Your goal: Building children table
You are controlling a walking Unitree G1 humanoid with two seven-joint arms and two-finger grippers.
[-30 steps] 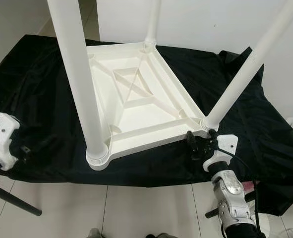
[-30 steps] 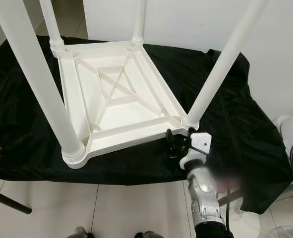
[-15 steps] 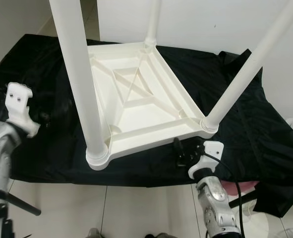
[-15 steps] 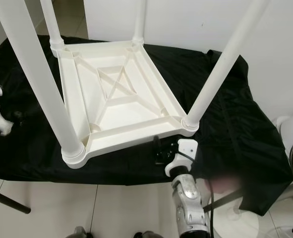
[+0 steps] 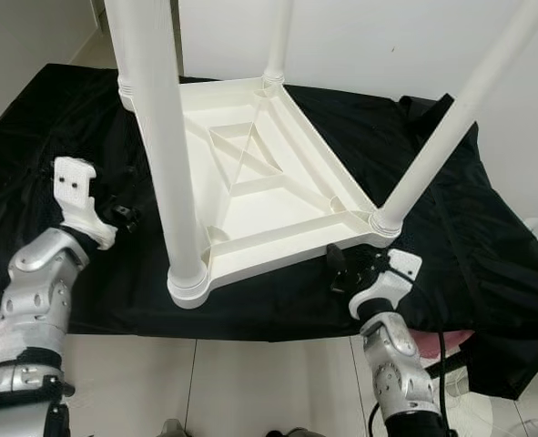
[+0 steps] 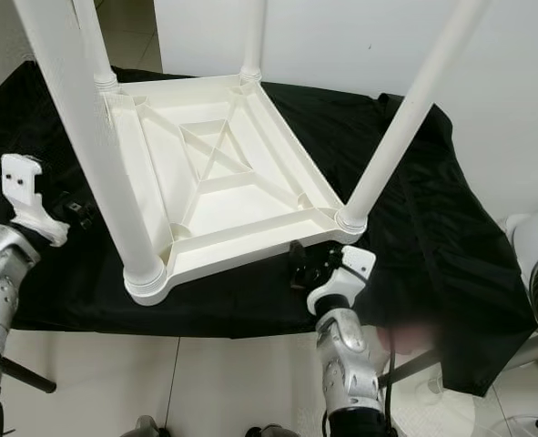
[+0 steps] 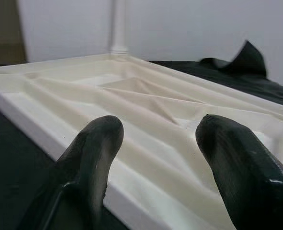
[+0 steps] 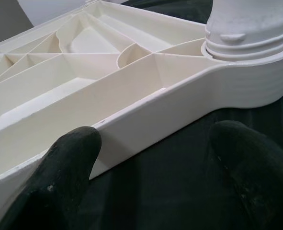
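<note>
The upturned table [image 5: 259, 187] lay between both released end effectors: right end effector [image 5: 349, 269] just beside its near rim, left end effector [image 5: 123, 217] farther off.

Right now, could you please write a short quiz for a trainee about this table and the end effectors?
1. True or false: the white table lies upside down on the black cloth.
2. How many legs are fitted? A) two B) four
3. Which end effector sits by the near corner below the right-hand leg?

Key: 1 true. 2 B. 3 the right end effector, open, not gripping; the left end effector is open beside the long edge.
</note>
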